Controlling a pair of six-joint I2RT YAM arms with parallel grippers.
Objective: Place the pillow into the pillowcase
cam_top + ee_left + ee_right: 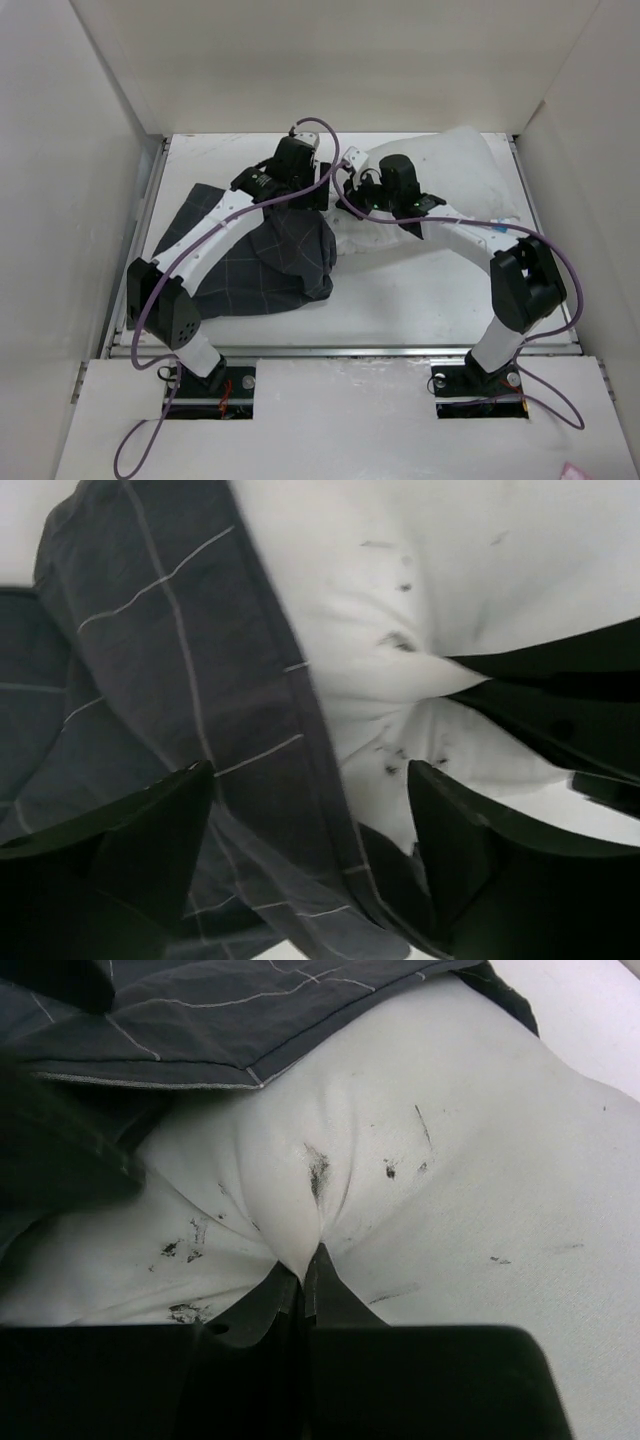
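Observation:
The white pillow (460, 170) lies at the back right of the table, its left end at the mouth of the dark checked pillowcase (250, 265), which is spread out on the left. My right gripper (310, 1260) is shut on a pinched fold of the speckled pillow (450, 1160), just below the pillowcase hem (200, 1010). My left gripper (310, 770) is open, its fingers wide apart on either side of the pillowcase edge (170, 660), with the pillow (400, 580) behind it. Seen from above, the left gripper (325, 185) and right gripper (360, 190) nearly meet.
Both things lie on a white table (420, 300) walled by tall white panels on the left, back and right. A metal rail runs along the near edge. Purple cables loop over both arms.

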